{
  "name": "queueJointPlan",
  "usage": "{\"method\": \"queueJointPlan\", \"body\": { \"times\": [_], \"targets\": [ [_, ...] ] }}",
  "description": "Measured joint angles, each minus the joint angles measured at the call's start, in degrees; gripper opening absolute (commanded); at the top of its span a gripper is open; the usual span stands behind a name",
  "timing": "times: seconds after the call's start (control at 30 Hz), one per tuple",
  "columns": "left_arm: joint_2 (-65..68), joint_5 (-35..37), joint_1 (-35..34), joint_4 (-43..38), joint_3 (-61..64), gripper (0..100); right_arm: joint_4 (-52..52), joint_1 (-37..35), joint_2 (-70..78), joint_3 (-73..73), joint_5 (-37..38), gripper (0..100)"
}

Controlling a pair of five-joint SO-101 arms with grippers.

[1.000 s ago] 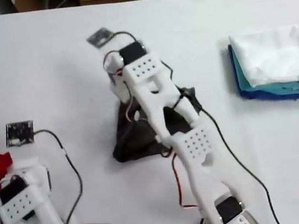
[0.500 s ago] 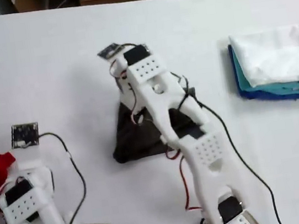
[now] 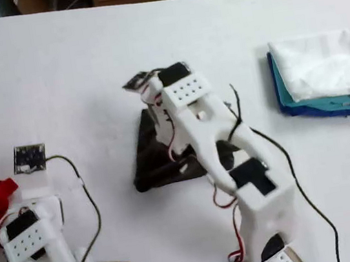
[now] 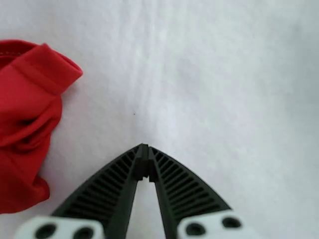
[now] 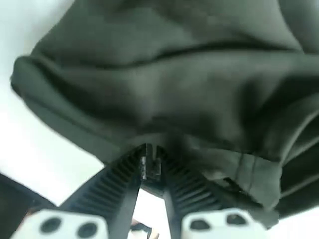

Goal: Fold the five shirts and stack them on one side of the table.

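Between the right jaws a fold of the dark shirt (image 5: 164,89) is pinched. The tips are closed together, with cloth bunched over and around them. From that pinch the rest of the garment appears to lie low and roughly flat under the right arm (image 3: 190,103), and its edges are left lying on the surface (image 3: 55,69).

The left jaws are closed tip to tip with nothing between them and are held over bare surface. Just beside them the red shirt (image 4: 25,114) lies crumpled and untouched. Well apart from the right jaws, on the side away from the left jaws, a folded stack (image 3: 323,74) is laid, with a white shirt (image 3: 321,58) on top of a teal one and a blue one.

The dark shirt is judged to be light, soft and wholly limp. No shape will be kept when it is lifted, and whatever is not held will sag and drag. From a single pinch point it is likely to bunch or swing rather than fold cleanly. A firmer hold is expected at a hem, collar or seam, where the cloth is doubled and thicker. A thin single layer may slide out of the jaws. For a flat fold, two corners of one edge would best be taken, one by each arm. The red shirt is expected to handle the same way.
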Motion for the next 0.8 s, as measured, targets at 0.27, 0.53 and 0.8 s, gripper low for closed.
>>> {"method": "queueJointPlan", "body": {
  "times": [0.27, 0.53, 0.8],
  "targets": [
    [0.0, 0.0, 0.0, 0.0, 0.0, 3, 0.0, 0.1, -10.2, 11.2, 0.0, 2.1],
    [0.0, 0.0, 0.0, 0.0, 0.0, 3, -6.8, 0.1, -14.2, -2.3, 0.0, 2.1],
    [0.0, 0.0, 0.0, 0.0, 0.1, 3, -21.7, 4.6, 2.1, -8.1, 0.0, 2.1]
  ]
}}
